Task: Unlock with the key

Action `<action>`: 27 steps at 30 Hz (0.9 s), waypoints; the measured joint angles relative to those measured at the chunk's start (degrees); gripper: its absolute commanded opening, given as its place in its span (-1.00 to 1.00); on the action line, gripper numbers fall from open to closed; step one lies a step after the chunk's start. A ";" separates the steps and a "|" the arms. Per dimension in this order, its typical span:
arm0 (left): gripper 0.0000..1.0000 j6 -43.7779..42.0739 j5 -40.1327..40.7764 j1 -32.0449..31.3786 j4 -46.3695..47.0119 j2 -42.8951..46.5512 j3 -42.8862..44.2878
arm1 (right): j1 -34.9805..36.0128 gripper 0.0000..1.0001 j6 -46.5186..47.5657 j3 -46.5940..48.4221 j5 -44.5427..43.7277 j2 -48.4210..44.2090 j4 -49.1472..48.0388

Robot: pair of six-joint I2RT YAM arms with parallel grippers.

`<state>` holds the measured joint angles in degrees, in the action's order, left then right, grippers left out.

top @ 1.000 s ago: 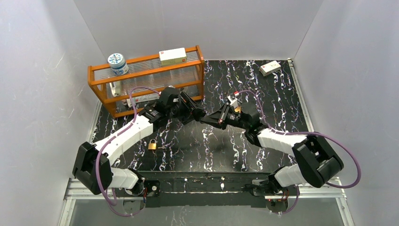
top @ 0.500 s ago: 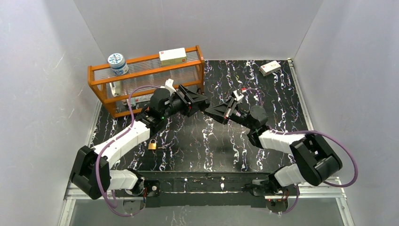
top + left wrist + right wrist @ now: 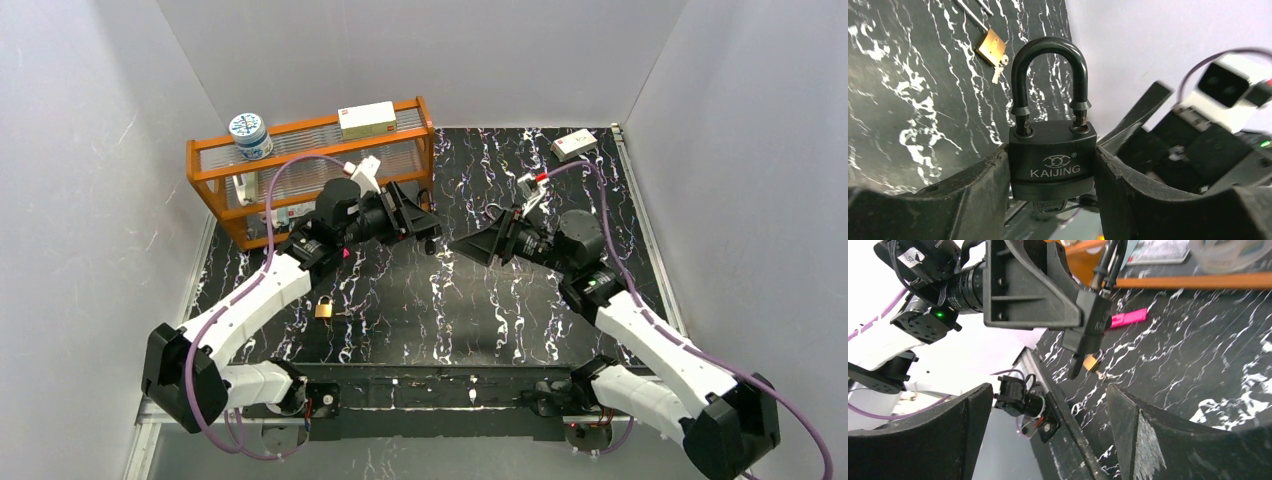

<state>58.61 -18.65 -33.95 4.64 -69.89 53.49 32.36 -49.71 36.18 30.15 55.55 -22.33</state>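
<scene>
Black marble table [image 3: 500,320] with an orange rack [image 3: 205,165] at the back left. Up in the air, the left gripper [image 3: 1052,165] is clamped on the body of a black KAIJING padlock [image 3: 1052,150]. Facing it, the right gripper [image 3: 1048,395] is spread wide with nothing in it, just short of the lock. There's a key [image 3: 1075,365] poking out of the lock's bottom, mostly hidden from the left wrist cam. A small brass padlock [image 3: 324,308] lies on the table. Can't tell if the black one's unlocked.
</scene>
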 measured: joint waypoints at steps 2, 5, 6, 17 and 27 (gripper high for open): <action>-1.00 -6.45 -1.22 -0.02 -2.67 0.17 2.43 | -0.04 0.81 4.11 2.89 -1.60 -2.29 5.31; -1.00 -14.88 -5.05 0.00 -4.33 0.63 5.20 | -0.07 0.80 7.96 9.05 -4.15 -2.19 11.34; -1.00 -18.08 -6.99 0.00 -4.79 1.03 5.90 | -0.09 0.79 8.55 11.02 -4.74 -1.51 12.96; -1.00 -34.21 -26.84 0.13 0.44 7.74 5.27 | -0.17 0.87 9.60 18.29 5.49 5.25 10.10; -1.00 -32.96 -34.58 -0.02 6.51 6.49 2.40 | -0.13 0.77 5.57 17.81 12.17 6.27 1.55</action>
<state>25.65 -53.23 -33.98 11.16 -63.40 55.90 32.23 -44.14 54.00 42.33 61.82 -20.78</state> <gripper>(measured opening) 0.534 0.885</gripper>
